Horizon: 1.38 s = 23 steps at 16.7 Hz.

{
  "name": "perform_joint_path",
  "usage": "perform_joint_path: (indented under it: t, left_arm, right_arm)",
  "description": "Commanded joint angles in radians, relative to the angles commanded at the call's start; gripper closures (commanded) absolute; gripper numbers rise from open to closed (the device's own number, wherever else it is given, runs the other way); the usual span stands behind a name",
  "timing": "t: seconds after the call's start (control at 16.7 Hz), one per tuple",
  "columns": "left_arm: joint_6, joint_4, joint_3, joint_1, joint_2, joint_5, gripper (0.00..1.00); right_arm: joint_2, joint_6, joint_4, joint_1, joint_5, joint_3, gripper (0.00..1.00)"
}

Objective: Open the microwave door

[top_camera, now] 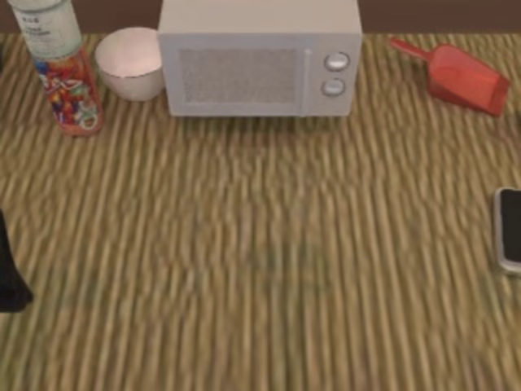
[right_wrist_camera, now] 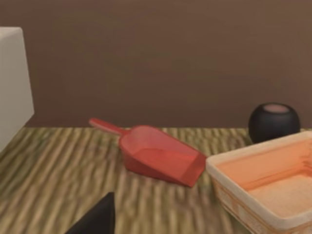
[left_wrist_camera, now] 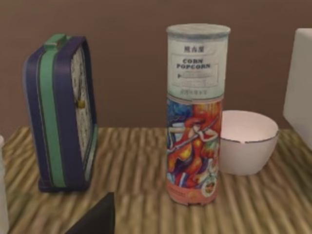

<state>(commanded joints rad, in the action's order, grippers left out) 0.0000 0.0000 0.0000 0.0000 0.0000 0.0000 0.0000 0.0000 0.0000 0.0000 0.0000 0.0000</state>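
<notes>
A: The microwave [top_camera: 259, 57] — where does it stand?

B: At the far edge of the tabletop [top_camera: 260, 261], about the middle, with its door [top_camera: 238, 75] flat and closed toward the near side and two round knobs [top_camera: 335, 73] to the door's right.

A: Start near. What is closest?

B: The left gripper [top_camera: 11, 273] at the tabletop's left edge, a dark shape; whether its jaws are open I cannot tell. At the right edge lies a dark flat device with a pale rim [top_camera: 510, 230]. I cannot pick out the right gripper from above; its wrist view shows only a dark tip [right_wrist_camera: 97, 219], jaws likewise unreadable.

A: And around the microwave?

B: Just left of it a white bowl [top_camera: 130, 63], then a popcorn can [top_camera: 63, 69] upright, toward the far left corner. A blue and green clock [left_wrist_camera: 61, 114] stands left of the can. Right of the microwave lies a red scoop [top_camera: 460, 75]; an orange basket [right_wrist_camera: 265, 183] and a black ball [right_wrist_camera: 274, 122] show near it.

A: Anything before the door?

B: Only bare striped tabletop.
</notes>
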Motion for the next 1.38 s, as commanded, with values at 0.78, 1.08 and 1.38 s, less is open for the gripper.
perform_joint_path:
  t: [0.78, 1.08, 1.38]
  left_arm:
    - [-0.149, -0.055, 0.515, -0.304, 0.658, -0.276, 0.0]
    - [-0.28, -0.052, 0.919, -0.518, 1.197, -0.464, 0.0]
    - [-0.387, -0.063, 1.257, -0.706, 1.667, -0.63, 0.0]
  right_arm:
    - [0.0, 0.0, 0.0, 0.0, 0.0, 0.0, 0.0]
    - [0.0, 0.0, 0.0, 0.0, 0.0, 0.0, 0.0]
    - [0.0, 0.0, 0.0, 0.0, 0.0, 0.0, 0.0]
